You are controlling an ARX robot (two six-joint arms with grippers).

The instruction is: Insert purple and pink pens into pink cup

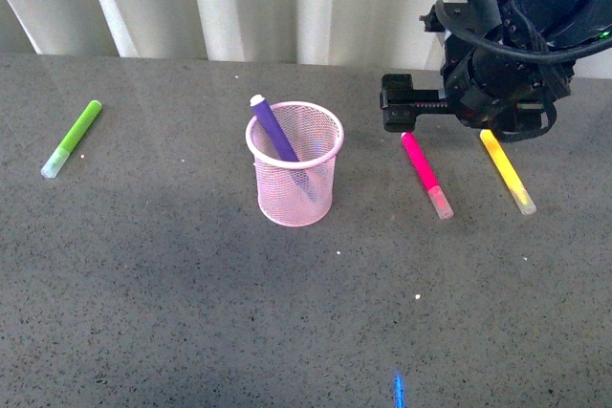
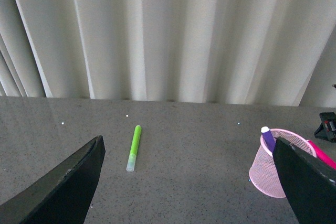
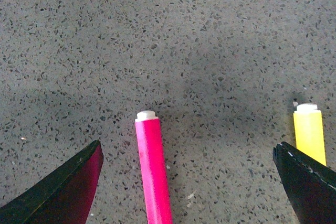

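Note:
The pink cup [image 1: 263,164] stands upright mid-table, and the purple pen [image 1: 273,129] leans inside it with its white end above the rim. To the cup's right the pink pen [image 1: 425,174] lies flat on the table. My right gripper [image 1: 449,119] hangs open over that pen's far end. In the right wrist view the pink pen [image 3: 153,171] lies between the spread fingers, untouched, nearer one finger [image 3: 73,187]. My left gripper [image 2: 187,141] is open and empty, out of the front view. Its camera sees the cup [image 2: 262,174] and the purple pen [image 2: 268,137] beside one finger [image 2: 307,182].
A yellow marker [image 1: 507,171] lies just right of the pink pen, close to the right gripper's other finger [image 3: 310,187]. A lime green marker [image 1: 73,138] lies at the far left of the grey speckled table [image 1: 287,312]. White curtains hang behind the table's back edge.

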